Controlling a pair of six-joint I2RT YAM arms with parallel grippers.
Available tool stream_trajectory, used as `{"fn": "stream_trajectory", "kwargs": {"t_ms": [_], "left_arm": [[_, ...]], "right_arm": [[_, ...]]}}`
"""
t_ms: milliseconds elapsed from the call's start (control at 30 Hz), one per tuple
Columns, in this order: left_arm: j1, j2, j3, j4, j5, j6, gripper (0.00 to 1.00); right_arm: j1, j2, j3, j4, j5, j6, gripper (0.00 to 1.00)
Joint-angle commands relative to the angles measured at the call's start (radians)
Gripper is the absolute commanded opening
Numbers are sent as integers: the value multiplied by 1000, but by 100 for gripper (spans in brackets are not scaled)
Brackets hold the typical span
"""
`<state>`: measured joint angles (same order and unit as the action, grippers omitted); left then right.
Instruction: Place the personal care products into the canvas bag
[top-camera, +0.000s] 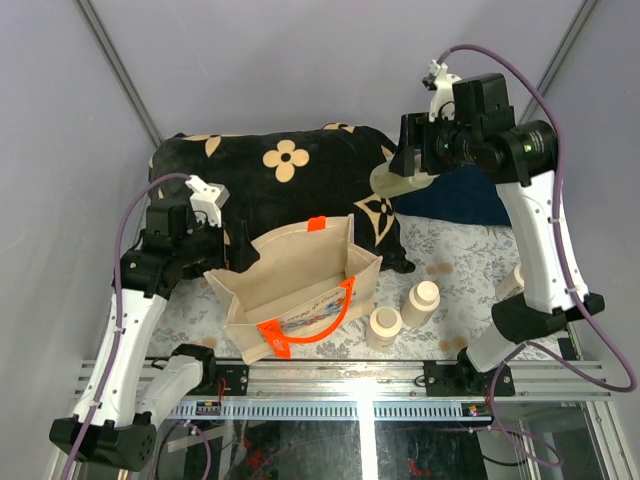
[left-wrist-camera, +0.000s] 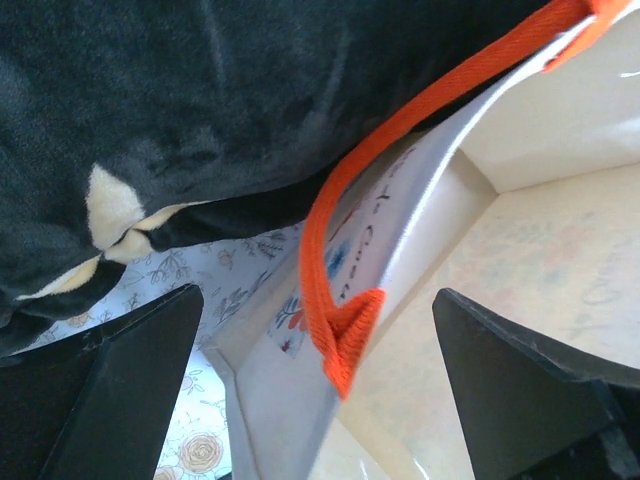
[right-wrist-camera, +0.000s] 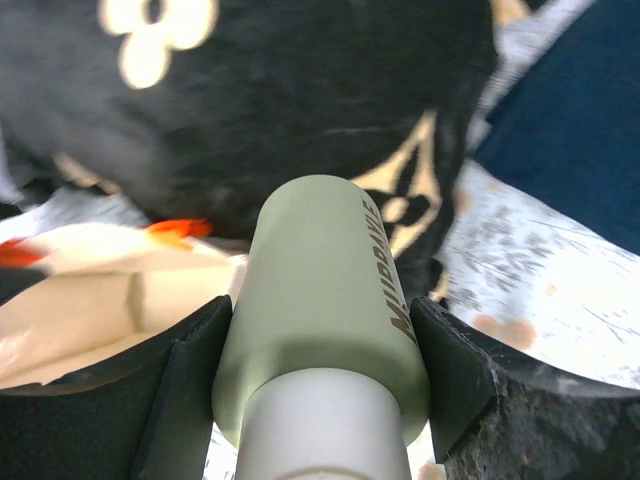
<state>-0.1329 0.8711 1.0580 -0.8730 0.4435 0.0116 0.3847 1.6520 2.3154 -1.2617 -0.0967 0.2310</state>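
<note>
Right jaws are clamped on one of the personal care products: an olive-tan bottle (right-wrist-camera: 320, 320) with dark lettering down its side, lying level between them, its cream cap toward the wrist camera. From above, that held bottle (top-camera: 395, 182) pokes out to the left of the jaws, up in the air over the corner of the black cushion (top-camera: 290, 170). The folded blue cloth (top-camera: 465, 195) lies just below and to the right of them.

The canvas bag (top-camera: 300, 265) stands open-mouthed on the worktop (top-camera: 460, 290), down and to the left of the right jaws, well apart.

Over at the bag's left end, the left jaws are spread wide. In the wrist view the bag's end rim and an orange handle (left-wrist-camera: 400, 150) sit between the two jaws, cushion beyond; whether either jaw touches the canvas, I cannot tell.

Two more bottles wait upright just beside the bag's right end: one (top-camera: 385, 327) nearer the front edge, one (top-camera: 421, 303) behind it.
</note>
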Motion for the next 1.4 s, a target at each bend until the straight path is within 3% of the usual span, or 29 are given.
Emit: {"fn": "stream_trajectory", "kwargs": {"t_ms": [0,200,333,500,700,900,1033,1200,1367], "left_arm": [[-17,11,-41,83,-94,-15,100],[-25,40,-73,140,-95,-15,100],[-29,60,-79,172,-104,-21,100],[-30,86,-70,196,-97,-27,99],[-31,116,-57,203,-95,-34,72],[-31,117,-44,204,-112,-35,79],[-31,114,-37,204,-122,-40,65],[-30,117,-19,191,-165,-52,29],[-32,110,6,161,-232,-63,25]], "right_arm": [[58,-139,-56,228,-280,5,0],[154,-111,-11,203,-372,8,0],[251,-81,-7,185,-345,16,0],[369,-32,-19,124,-239,8,0],[482,6,-64,71,-114,6,0],[551,104,-60,-3,18,7,0],[582,163,-28,-52,95,29,0],[620,245,2,-123,215,86,0],[625,239,-111,-92,295,140,0]]}}
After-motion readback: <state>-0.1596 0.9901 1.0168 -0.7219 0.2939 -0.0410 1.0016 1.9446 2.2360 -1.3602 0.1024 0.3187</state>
